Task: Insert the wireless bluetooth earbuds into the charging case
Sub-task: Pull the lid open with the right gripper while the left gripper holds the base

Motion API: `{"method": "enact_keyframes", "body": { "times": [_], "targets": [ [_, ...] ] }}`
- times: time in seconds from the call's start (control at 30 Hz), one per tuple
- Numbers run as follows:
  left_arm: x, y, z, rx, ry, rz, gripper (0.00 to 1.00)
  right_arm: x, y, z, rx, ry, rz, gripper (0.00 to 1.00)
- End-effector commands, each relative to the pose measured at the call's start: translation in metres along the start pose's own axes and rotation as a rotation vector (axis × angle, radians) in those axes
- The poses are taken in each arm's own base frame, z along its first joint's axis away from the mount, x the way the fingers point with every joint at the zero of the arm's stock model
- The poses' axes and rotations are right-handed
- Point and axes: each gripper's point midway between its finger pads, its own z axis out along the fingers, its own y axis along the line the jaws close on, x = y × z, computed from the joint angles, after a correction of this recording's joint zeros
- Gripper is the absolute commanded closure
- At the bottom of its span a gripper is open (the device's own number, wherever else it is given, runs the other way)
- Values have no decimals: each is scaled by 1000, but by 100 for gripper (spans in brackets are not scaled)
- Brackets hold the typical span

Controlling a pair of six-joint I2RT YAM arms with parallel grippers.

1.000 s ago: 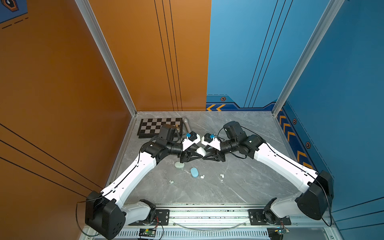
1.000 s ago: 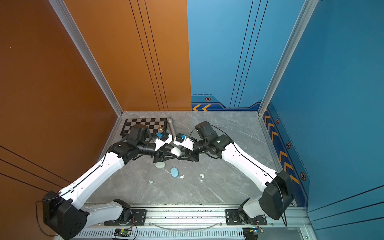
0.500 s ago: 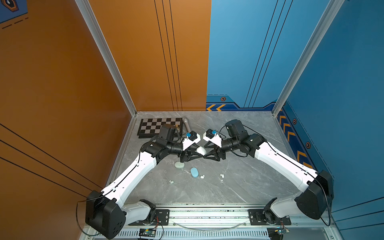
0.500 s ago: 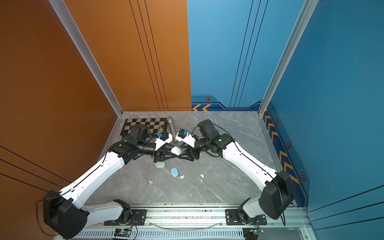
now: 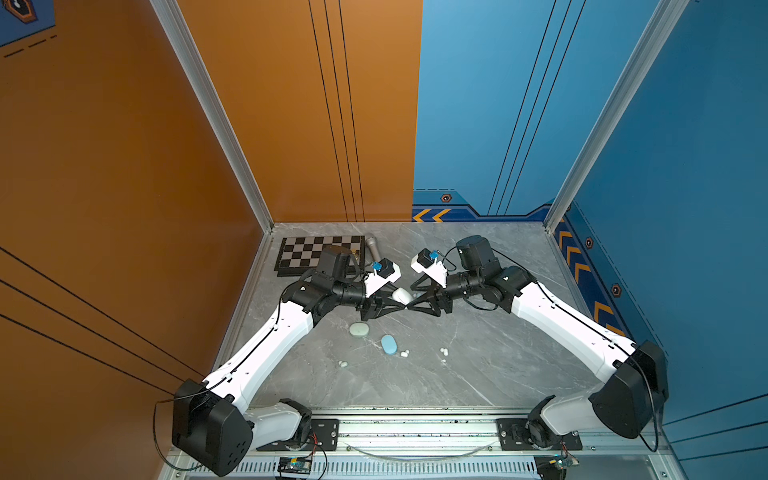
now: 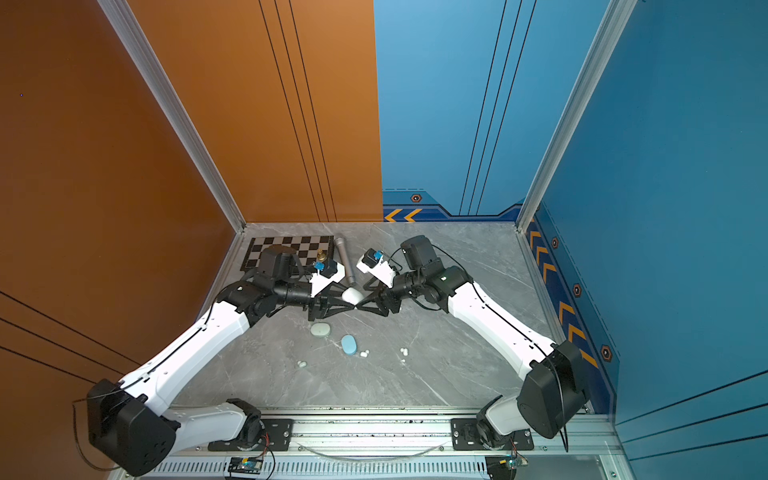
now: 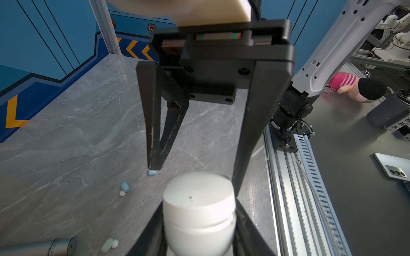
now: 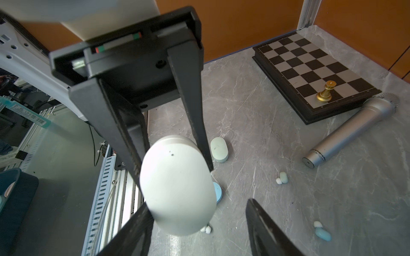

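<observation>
A white oval charging case (image 5: 401,296) (image 6: 352,295) hangs above the table with my left gripper (image 5: 399,300) (image 7: 199,235) shut on its sides. In the left wrist view the case (image 7: 199,210) shows a lid seam and looks closed. My right gripper (image 5: 410,297) (image 8: 198,204) faces it tip to tip and is open. The case (image 8: 177,184) lies near one of its fingers, with a wide gap to the other. Tiny earbuds lie loose on the table: a mint one (image 5: 343,364) (image 8: 282,178), a white one (image 5: 404,353) (image 8: 206,229) and a blue one (image 5: 444,351) (image 8: 321,231).
A mint case (image 5: 359,329) (image 8: 219,149) and a blue case (image 5: 389,344) lie below the grippers. At the back left are a chessboard (image 5: 307,253) with a gold piece (image 8: 325,92) and a silver microphone (image 5: 373,249) (image 8: 348,130).
My right gripper has opened its jaws and drawn back a little to the right of the white case. The left gripper still holds the case in the same place.
</observation>
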Motion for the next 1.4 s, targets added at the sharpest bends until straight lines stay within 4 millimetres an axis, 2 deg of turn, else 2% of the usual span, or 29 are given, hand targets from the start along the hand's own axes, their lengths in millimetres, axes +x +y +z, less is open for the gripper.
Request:
{"method": "enact_keyframes", "body": {
  "times": [0.0,0.23,0.53,0.87,1.17,1.23,1.3,1.37],
  "targets": [
    [0,-17,3,85,3,-34,100,-28,-16,-11,76,-103,-42,33],
    [-2,-13,2,78,1,-40,100,-30,-27,-18,133,-134,-32,33],
    [-18,5,-1,36,-61,-69,100,-12,-30,-15,141,-103,-21,41],
    [-23,8,0,39,-75,-88,100,-5,-29,-13,138,-90,-29,70],
    [-25,10,1,39,-82,-133,99,-14,-29,-21,178,-114,-80,98],
    [-27,15,2,21,-97,-160,83,-17,-30,-22,193,-121,-92,100],
    [-30,20,1,0,-115,-178,59,-19,-30,-25,209,-126,-107,100],
    [-33,23,-2,-19,-133,-186,44,-20,-32,-26,235,-121,-130,100]
  ]
}}
